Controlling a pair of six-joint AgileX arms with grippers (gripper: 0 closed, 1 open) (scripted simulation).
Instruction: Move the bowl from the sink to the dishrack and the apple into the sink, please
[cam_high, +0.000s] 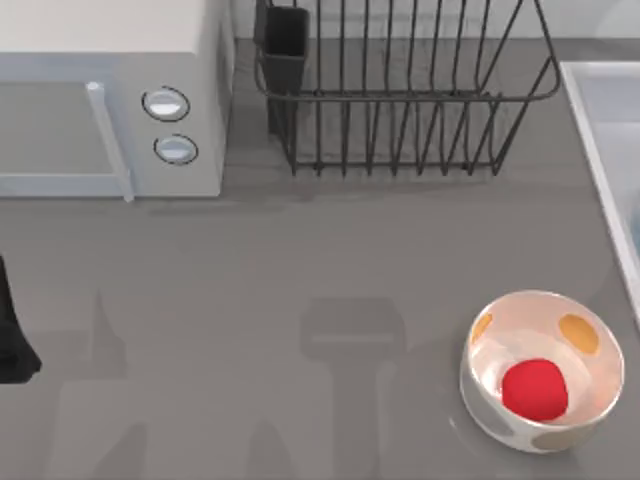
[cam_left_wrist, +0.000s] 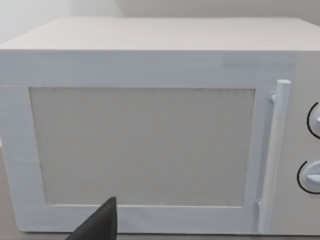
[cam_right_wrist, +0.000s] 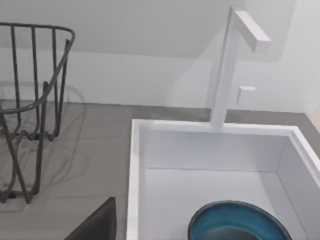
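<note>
Nothing is gripped yet, so I judge this the very opening, with the bowl's lift out of the sink the first step to take; the bowl (cam_right_wrist: 239, 222) sits on the sink's floor, teal with a dark inside, and my right wrist camera looks down at it from just over the near wall of the sink (cam_right_wrist: 134, 165). A dark part of the right hand (cam_right_wrist: 97, 222) juts into that view, but I cannot tell whether its fingers are spread or pressed together. On the top view the sink's rim (cam_high: 590, 120) runs along the 3 o'clock edge.

The next move, as I read it, calls for lowering the right hand over the bowl's rim, clear of the tap (cam_right_wrist: 235, 60) standing at the sink's far wall; then a carry across to the dishrack (cam_high: 400, 90) at 12 o'clock.

The apple (cam_high: 535, 388) lies inside a white spotted bowl (cam_high: 590, 335) at 4 o'clock on the surface (cam_high: 300, 270); that bowl's wall will crowd any grasp on it. My left arm (cam_high: 12, 340) is parked at 9 o'clock, its hand (cam_left_wrist: 97, 225) facing the microwave (cam_left_wrist: 150, 125); whether those fingers are parted I cannot tell either.
</note>
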